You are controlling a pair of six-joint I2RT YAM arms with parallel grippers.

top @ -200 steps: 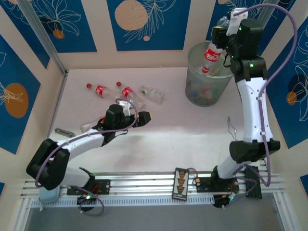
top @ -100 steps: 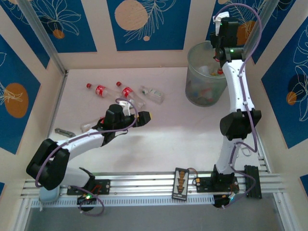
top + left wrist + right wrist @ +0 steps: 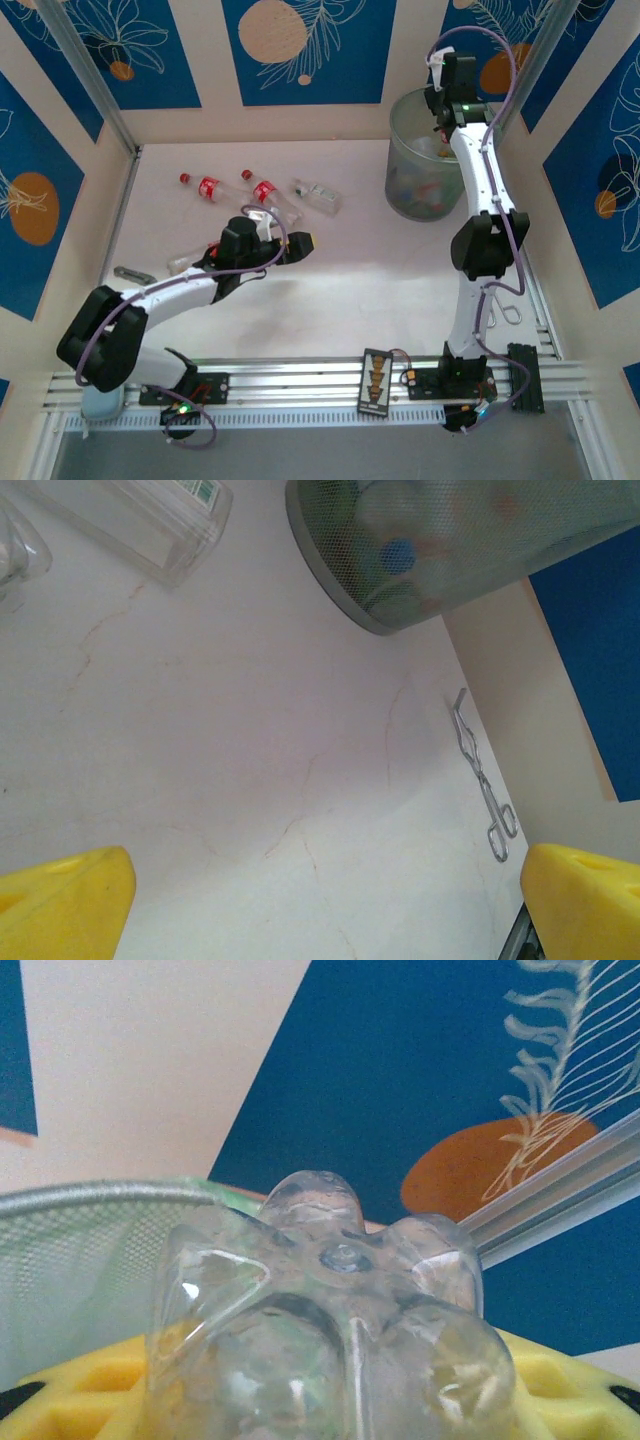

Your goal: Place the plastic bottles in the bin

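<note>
Above bin (image 3: 408, 192), right gripper (image 3: 441, 98) clasping clear bottle (image 3: 330, 1320)

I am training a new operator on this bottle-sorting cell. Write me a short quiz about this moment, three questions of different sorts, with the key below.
1. True or false: the left gripper is shut on a bottle.
2. What does the right gripper hold? A) a clear plastic bottle B) a metal spoon C) nothing
3. In the top view, how many red-capped bottles lie on the table?

Key: 1 false, its jaws stand open over bare table. 2 A. 3 two.
</note>
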